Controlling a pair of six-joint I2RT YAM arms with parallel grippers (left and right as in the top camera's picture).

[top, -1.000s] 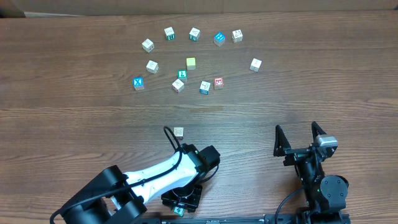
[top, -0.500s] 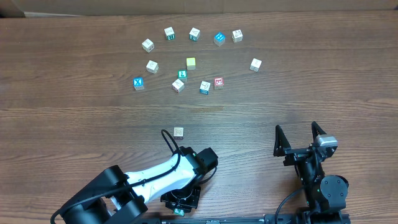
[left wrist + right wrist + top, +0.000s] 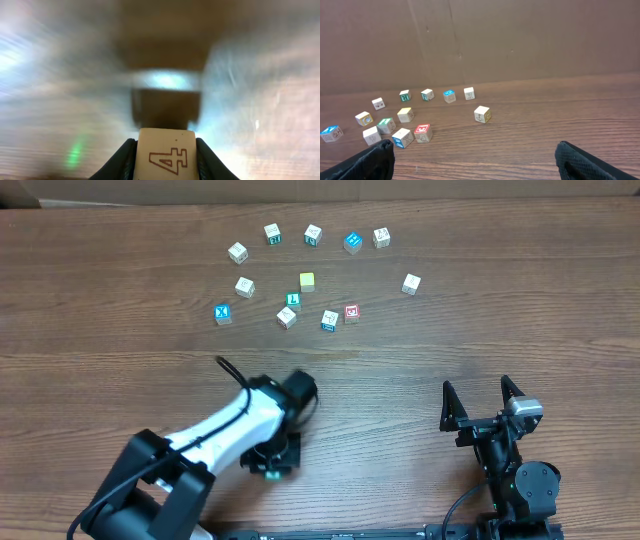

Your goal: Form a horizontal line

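Observation:
My left gripper (image 3: 166, 161) is shut on a pale wooden cube (image 3: 166, 152) with a red outlined "4" on its face; the black fingers press both its sides. Overhead, the left gripper (image 3: 292, 391) holds that cube near the table's front edge. The other letter cubes lie scattered at the back, in no horizontal line: the green "L" cube (image 3: 293, 300), a red-faced cube (image 3: 351, 311) and white cubes such as one at the far right (image 3: 411, 283). My right gripper (image 3: 478, 395) stands open and empty at the front right, far from the cubes.
A blue "X" cube (image 3: 222, 313) and a plain yellow cube (image 3: 307, 281) sit in the cluster. Several more cubes form an arc at the back (image 3: 313, 234). A brown wall (image 3: 520, 40) rises behind the table.
My left arm swung forward and left over the lone cube, which it now hides from overhead. Its jaws narrowed and closed on the "4" cube. The right arm has not moved.

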